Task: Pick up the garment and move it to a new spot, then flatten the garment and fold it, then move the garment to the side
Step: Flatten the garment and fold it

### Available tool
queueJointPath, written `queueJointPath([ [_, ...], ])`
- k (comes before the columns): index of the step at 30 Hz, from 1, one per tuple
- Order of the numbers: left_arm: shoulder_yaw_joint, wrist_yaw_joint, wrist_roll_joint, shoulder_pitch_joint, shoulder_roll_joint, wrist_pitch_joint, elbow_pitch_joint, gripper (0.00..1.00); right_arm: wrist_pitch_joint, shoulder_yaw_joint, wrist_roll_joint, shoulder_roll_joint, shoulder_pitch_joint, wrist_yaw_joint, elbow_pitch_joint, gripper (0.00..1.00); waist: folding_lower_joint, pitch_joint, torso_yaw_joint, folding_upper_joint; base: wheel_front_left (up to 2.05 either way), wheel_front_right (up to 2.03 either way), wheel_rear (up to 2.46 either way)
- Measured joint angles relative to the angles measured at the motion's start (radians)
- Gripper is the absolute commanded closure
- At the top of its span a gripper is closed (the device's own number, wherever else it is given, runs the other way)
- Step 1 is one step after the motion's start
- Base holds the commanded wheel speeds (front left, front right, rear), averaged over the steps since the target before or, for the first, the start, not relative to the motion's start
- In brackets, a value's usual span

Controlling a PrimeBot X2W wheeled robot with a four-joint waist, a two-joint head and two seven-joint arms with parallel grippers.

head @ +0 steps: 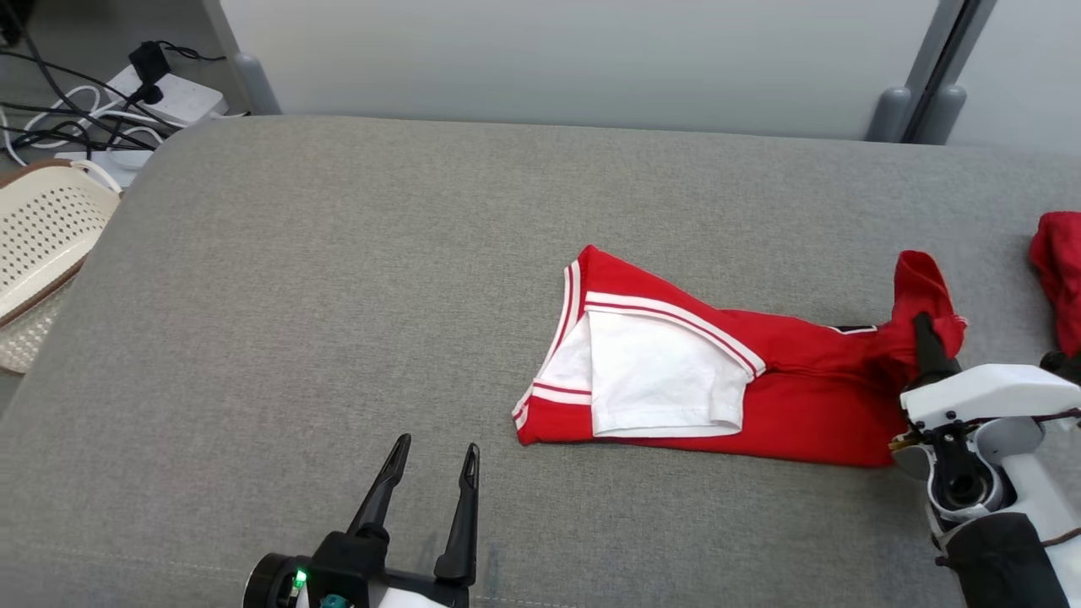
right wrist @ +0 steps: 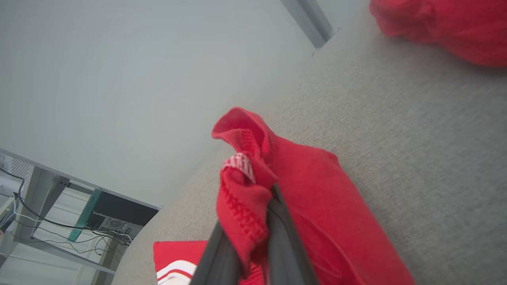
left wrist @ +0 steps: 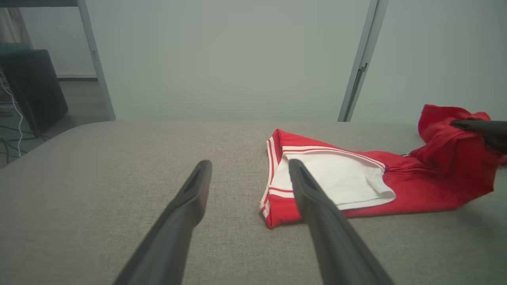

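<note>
Right gripper (head: 924, 324) clenched on the right end of the red garment (head: 802, 384), holding a bunched corner raised off the grey padded surface (head: 321, 287). Rest of the garment lies on the surface, right of centre, with white lining and striped trim showing at its left end. Left gripper (head: 437, 445) at the near edge, fingers spread, empty, apart from the cloth. Second red cloth (head: 1060, 270) at far right. White perforated basket (head: 42, 236) beside the surface, left.
</note>
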Motion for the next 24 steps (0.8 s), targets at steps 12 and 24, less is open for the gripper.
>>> queueJointPath([
  [12,-0.027,0.0,-0.017,0.02,0.0,0.0,0.007,0.0,-0.076,0.002,0.102,0.08,-0.033,0.0,0.043,1.0,0.0,-0.019,0.122,0.0,0.0,0.0,0.0],
  [24,-0.054,-0.002,-0.027,0.019,0.001,0.0,0.018,0.0,-0.118,0.265,0.355,0.079,-0.13,-0.001,0.082,1.0,0.0,0.007,0.253,0.0,0.0,0.0,0.0],
])
